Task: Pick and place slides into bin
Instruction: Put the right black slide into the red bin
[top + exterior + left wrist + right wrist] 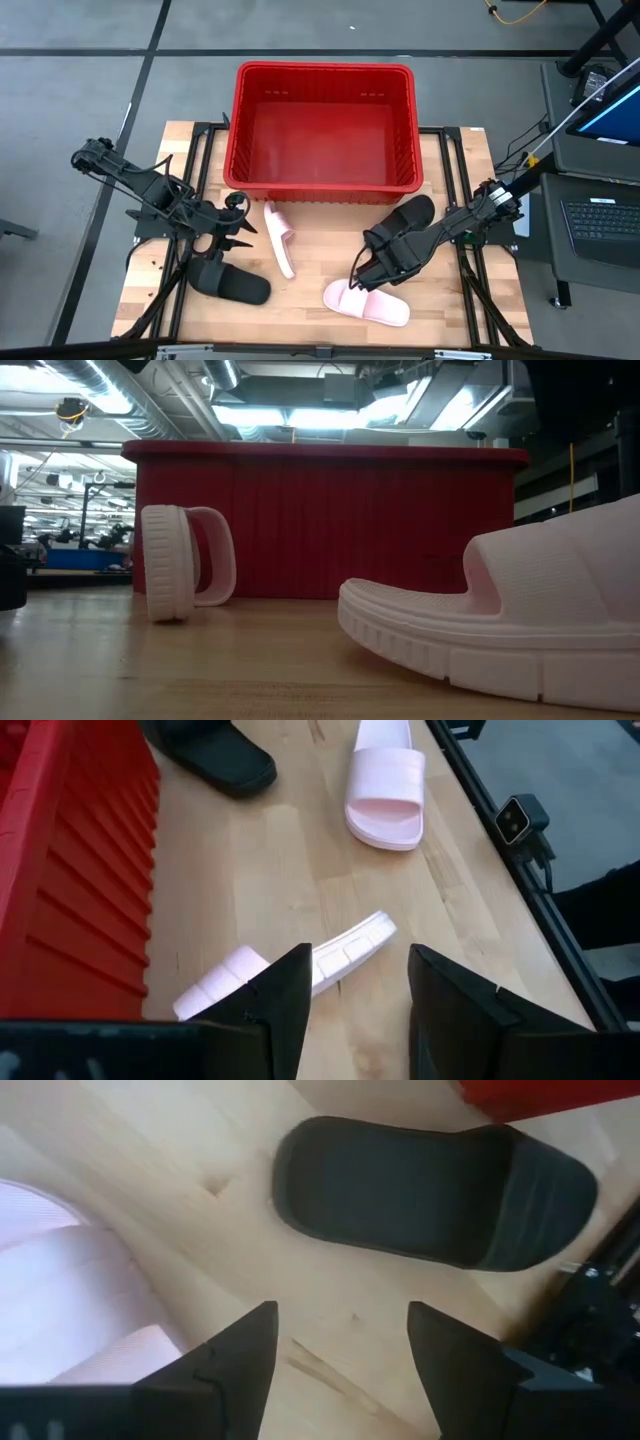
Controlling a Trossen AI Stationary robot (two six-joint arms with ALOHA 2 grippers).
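Left tool (238, 232) is held spread, empty, in front of the bin (325, 186), just beside the pink slide on edge (280, 238). Right tool (365, 272) is spread too, above the flat pink slide (366, 302). One black slide (407, 216) lies near the bin's front right corner; another black slide (231, 283) lies on the bench (310, 300) left of the bin's front. The bin is seen empty. Slides are judged light, foamy, springy; the wide strap is judged the best hold.
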